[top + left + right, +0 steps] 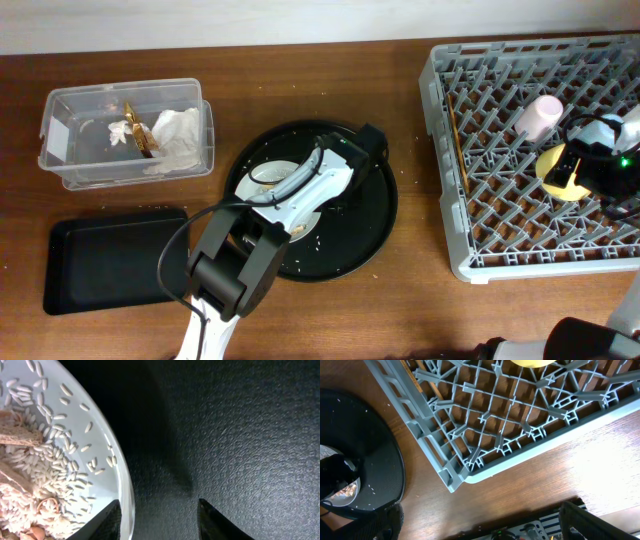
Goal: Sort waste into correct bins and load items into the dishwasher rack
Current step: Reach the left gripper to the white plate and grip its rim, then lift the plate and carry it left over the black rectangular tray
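overhead, the left arm reaches across the bench [330, 80] and over the large round black tray [372, 232] in the middle. under it sits the round grey-white plate [262, 176], mostly hidden by the arm. a few white grains lie loose on the tray beside it.

from the left wrist, the left end effector [157, 521] is released and only part way apart. its fingers straddle the right rim of the plate: one finger stands over the plate's inner side, the other over the bare black tray, clear of the rim. nothing is pinched between them. the plate holds a heap of white rice grains [50, 462] and beige flaky food scraps [19, 437].

at the upper left, the clear plastic box [60, 152] holds crumpled white paper napkins [176, 135] and the gold-brown wrapper [141, 136]. just below it lies the shallow black rectangular tray [110, 265].

on the right stands the grey dishwasher rack [450, 205]. the pink cup [540, 115] lies on its side among the pegs, and the yellow bowl [553, 172] sits just below it, partly under the right arm.

from the right wrist, the right end effector [485, 522] hangs above the rack's near corner, released and spread wide, with nothing in it.
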You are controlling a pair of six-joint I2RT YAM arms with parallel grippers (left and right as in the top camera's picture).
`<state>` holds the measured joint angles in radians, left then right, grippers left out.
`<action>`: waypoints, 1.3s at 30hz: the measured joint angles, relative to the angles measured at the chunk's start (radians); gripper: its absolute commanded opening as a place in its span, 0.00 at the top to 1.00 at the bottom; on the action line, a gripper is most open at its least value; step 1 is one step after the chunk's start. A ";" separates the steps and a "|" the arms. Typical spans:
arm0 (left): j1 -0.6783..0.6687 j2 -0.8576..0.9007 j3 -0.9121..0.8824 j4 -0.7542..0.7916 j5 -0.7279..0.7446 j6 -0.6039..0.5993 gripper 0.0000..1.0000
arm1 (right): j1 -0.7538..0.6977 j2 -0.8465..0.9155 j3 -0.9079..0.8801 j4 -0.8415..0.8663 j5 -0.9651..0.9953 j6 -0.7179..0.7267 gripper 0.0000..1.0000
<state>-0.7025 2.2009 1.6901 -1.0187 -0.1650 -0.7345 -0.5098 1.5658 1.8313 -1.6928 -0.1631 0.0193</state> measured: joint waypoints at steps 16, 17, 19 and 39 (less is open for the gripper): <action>0.000 -0.011 0.005 -0.134 -0.060 0.006 0.99 | 0.000 0.000 0.000 0.001 0.000 0.000 0.02; 0.000 -0.019 0.013 -0.155 -0.059 0.006 0.99 | 0.000 0.000 0.000 0.000 0.000 0.000 0.02; 0.000 -0.061 0.025 -0.196 -0.059 0.004 0.99 | 0.000 0.000 0.000 0.000 0.000 0.000 0.02; 0.443 -0.339 0.036 -0.489 -0.039 0.004 0.99 | 0.000 0.000 0.000 0.000 0.000 0.001 0.02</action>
<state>-0.2596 1.8622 1.7264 -1.5074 -0.2039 -0.7307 -0.5098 1.5658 1.8313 -1.6928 -0.1627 0.0200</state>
